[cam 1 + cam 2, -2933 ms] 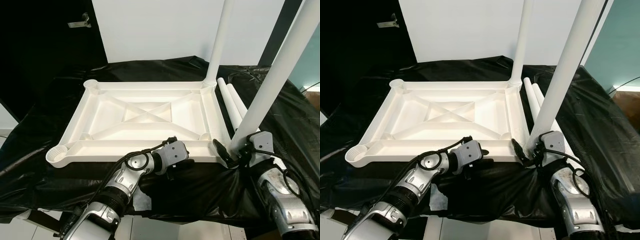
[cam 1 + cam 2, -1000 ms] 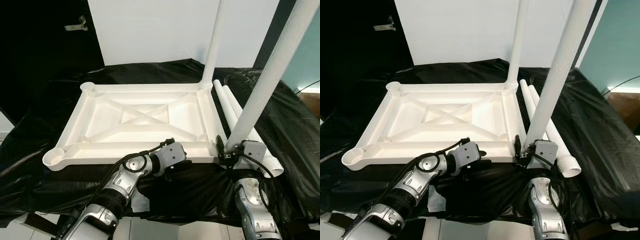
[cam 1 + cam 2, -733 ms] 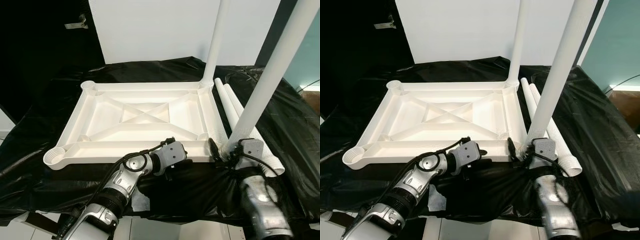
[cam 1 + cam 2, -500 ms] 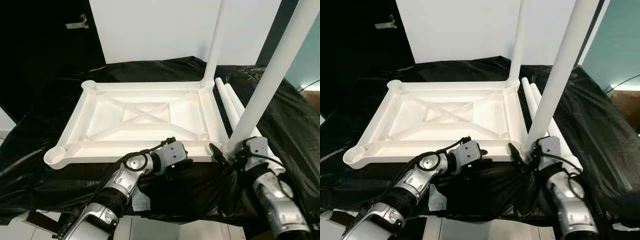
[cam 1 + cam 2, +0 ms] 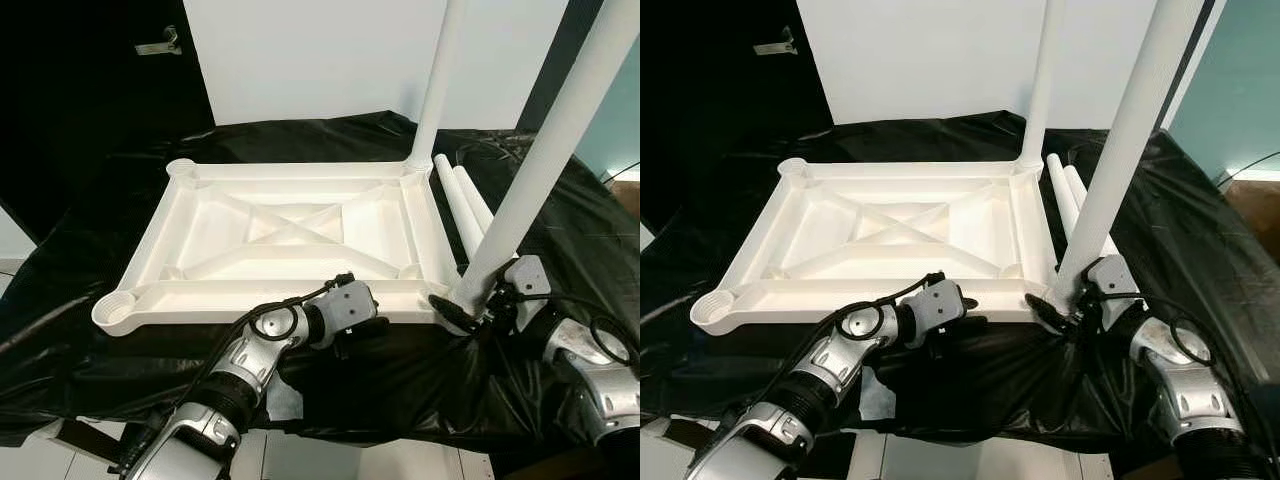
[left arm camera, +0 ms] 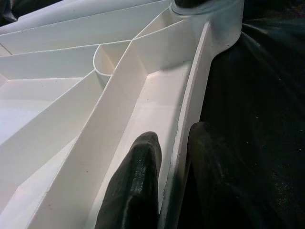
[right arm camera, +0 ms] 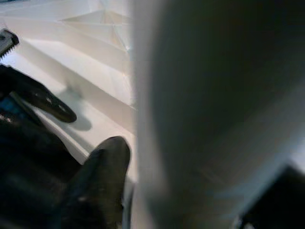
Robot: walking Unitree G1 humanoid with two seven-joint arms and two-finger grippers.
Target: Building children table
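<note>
White table leg (image 5: pixel 530 190) stands upright in near-right corner socket of upturned tabletop (image 5: pixel 290 235) — right tool (image 5: pixel 468 312) clamps its base; left tool (image 6: pixel 164 186) pinches tabletop's near rim, steadying.

Black plastic sheeting (image 5: pixel 90 230), white wall (image 5: pixel 320 60)

Two head eyes look down and forward from above, both seeing the white table top (image 5: pixel 290 235) on the black cloth (image 5: pixel 90 330), left wrist camera very close to the table top's near rim, right wrist camera pressed close to a white leg (image 7: pixel 214 109)
</note>
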